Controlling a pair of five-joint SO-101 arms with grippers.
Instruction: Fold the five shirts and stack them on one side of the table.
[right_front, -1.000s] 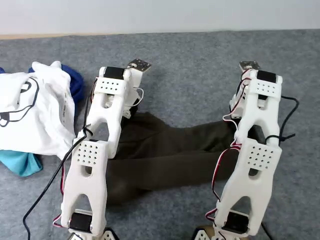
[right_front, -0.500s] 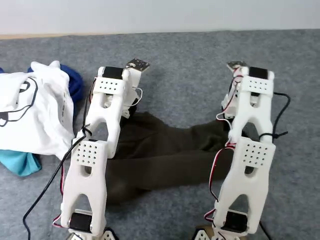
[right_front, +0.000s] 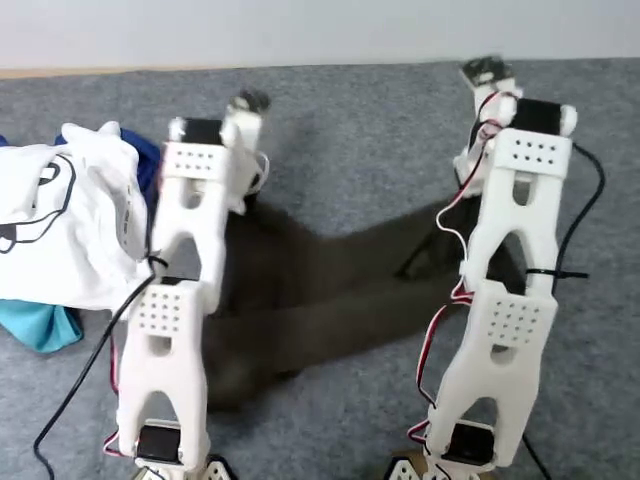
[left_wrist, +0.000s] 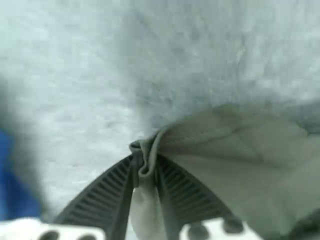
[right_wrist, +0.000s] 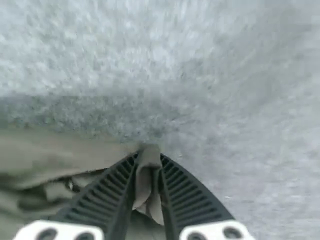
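Observation:
A dark olive shirt lies stretched across the grey felt between my two arms. My left gripper is shut on a bunched edge of the olive shirt. My right gripper is shut on another edge of the olive shirt. In the high view the left arm holds the shirt's left corner and the right arm its right corner. The gripped ends are hidden beneath the arms there. A white shirt with a black print lies at the left, over a blue shirt and a teal one.
Grey felt covers the table, with open felt beyond both arms up to the pale wall strip. The pile of shirts takes up the left edge. Cables hang along both arms.
Both arms have moved toward the far side of the table, dragging the olive shirt with them. The shirt is pulled more taut and sits farther back.

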